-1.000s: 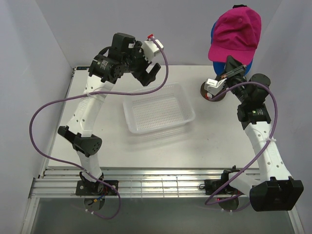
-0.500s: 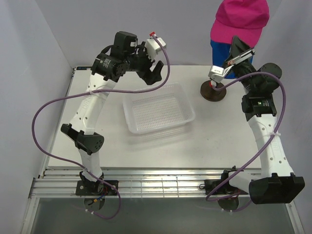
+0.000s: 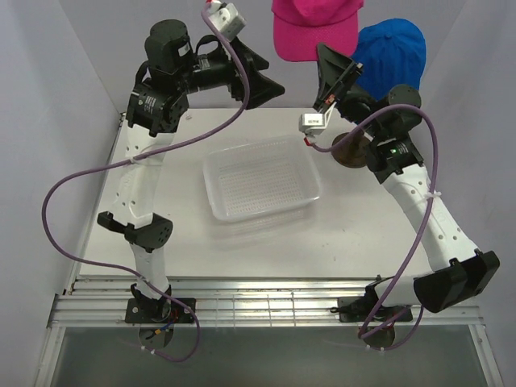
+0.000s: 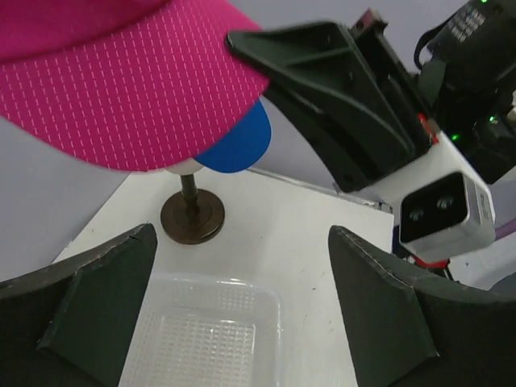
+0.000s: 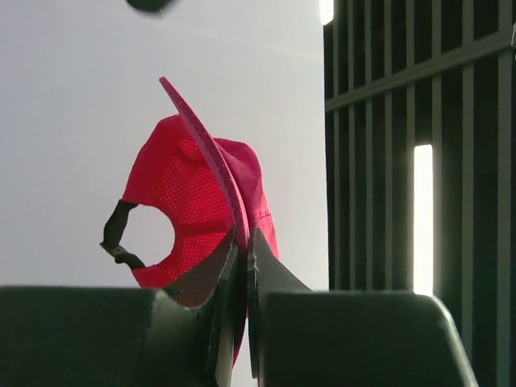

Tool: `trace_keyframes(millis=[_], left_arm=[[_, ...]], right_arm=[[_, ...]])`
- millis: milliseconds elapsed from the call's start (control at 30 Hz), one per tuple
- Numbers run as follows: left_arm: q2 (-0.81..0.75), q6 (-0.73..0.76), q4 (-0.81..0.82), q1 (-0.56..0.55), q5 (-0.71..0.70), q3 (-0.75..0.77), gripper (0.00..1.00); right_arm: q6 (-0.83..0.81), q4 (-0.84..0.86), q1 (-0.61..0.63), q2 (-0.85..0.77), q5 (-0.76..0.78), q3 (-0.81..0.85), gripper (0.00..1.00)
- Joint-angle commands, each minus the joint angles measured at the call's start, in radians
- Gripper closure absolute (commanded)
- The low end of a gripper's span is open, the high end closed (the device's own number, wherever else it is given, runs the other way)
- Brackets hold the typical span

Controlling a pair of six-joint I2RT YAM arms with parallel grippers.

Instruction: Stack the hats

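My right gripper (image 3: 326, 58) is shut on the brim of the magenta-red hat (image 3: 314, 28) and holds it high in the air, left of the stand. The same hat shows in the right wrist view (image 5: 193, 201) pinched between the fingers and in the left wrist view (image 4: 121, 81) overhead. A blue hat (image 3: 391, 50) sits on the mannequin head over the brown stand (image 3: 348, 149); its brim shows in the left wrist view (image 4: 238, 145). My left gripper (image 3: 270, 76) is open and empty, raised, just left of the magenta-red hat. Black and dark green hats are out of view.
A clear plastic tray (image 3: 262, 179) lies on the white table between the arms, also seen in the left wrist view (image 4: 210, 339). The stand's round base (image 4: 192, 216) is beyond the tray. Purple cables loop off both arms. Grey walls close in the sides.
My right gripper has lifted the magenta-red hat off the stack and carried it up and left, uncovering the blue hat. My left arm has risen and swung right toward the hat.
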Motion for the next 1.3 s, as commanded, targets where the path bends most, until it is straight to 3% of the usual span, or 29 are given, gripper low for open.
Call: trace_keyframes(millis=[0,133,300,467,700,933,1033,1067,1233,1267], left_arm=[[-0.001,-0.212,0.132,0.076,0.111,0.006,0.02],[-0.071,-0.361,0.182,0.232,0.175,-0.202,0.02],[-0.114,-0.744,0.529,0.351,0.453,-0.451,0.02],[-0.091,-0.736,0.569,0.34,0.452,-0.384,0.02],[-0.099,-0.808,0.612,0.326,0.478,-0.505,0.03],[-0.082,-0.938,0.768,0.314,0.514,-0.506,0.28],[-0.079,-0.95,0.781,0.309,0.521,-0.522,0.47],[-0.081,-0.958,0.787,0.306,0.525,-0.54,0.58],[-0.081,-0.998,0.825,0.294,0.539,-0.565,0.87],[-0.079,-1.001,0.831,0.294,0.544,-0.569,0.98]], right_arm=[[-0.028,0.026,0.073,0.013,-0.008,0.064,0.92],[0.058,0.168,0.107,-0.016,0.019,-0.083,0.92],[0.112,0.294,0.182,-0.043,0.072,-0.237,0.92],[0.106,0.313,0.231,-0.023,0.121,-0.26,0.92],[0.112,0.319,0.261,0.009,0.127,-0.239,0.92],[0.103,0.282,0.296,0.02,0.115,-0.24,0.92],[0.104,0.287,0.304,0.025,0.119,-0.245,0.92],[0.106,0.288,0.305,0.026,0.118,-0.242,0.92],[0.113,0.271,0.31,0.037,0.101,-0.229,0.92],[0.113,0.27,0.313,0.037,0.099,-0.231,0.92]])
